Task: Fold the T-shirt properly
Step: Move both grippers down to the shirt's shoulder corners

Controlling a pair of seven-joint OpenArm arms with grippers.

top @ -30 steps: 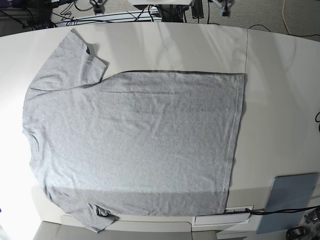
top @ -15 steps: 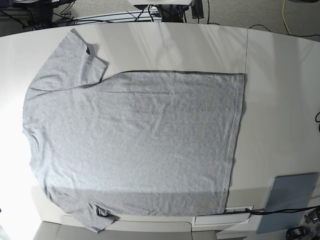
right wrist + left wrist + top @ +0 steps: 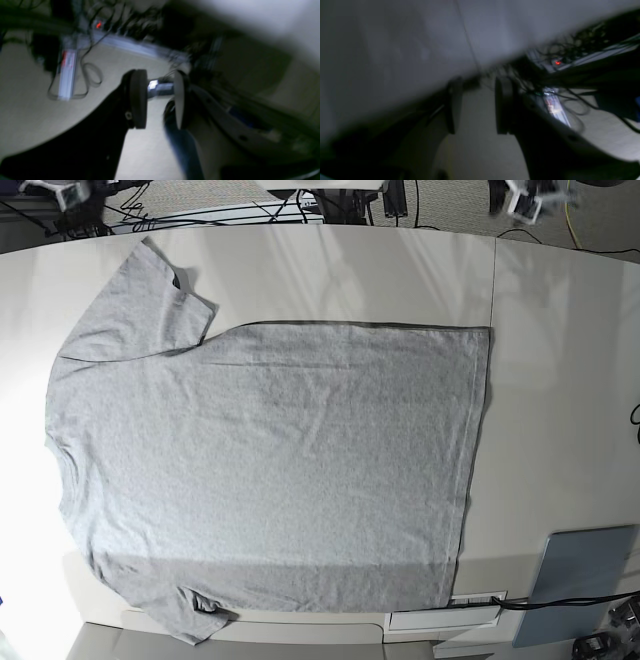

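Observation:
The light grey T-shirt [image 3: 270, 460] lies flat on the white table [image 3: 560, 380], plain side up, with its neck at the left, hem at the right and both sleeves spread. My left gripper [image 3: 522, 202] hovers beyond the table's far edge at the top right, off the cloth. In the blurred left wrist view this gripper [image 3: 478, 100] stands open with nothing between its fingers. My right gripper [image 3: 62, 192] hangs at the top left corner, past the upper sleeve. In the right wrist view it [image 3: 158, 97] is open over the floor.
A grey-blue flat pad [image 3: 580, 575] lies at the table's near right corner, beside a white socket box [image 3: 445, 615]. Cables and a power strip [image 3: 140, 46] cover the floor behind the table. A seam [image 3: 494, 280] runs across the tabletop.
The two grippers at the top edge have moved outward, from near the middle toward the far corners. The T-shirt has not moved.

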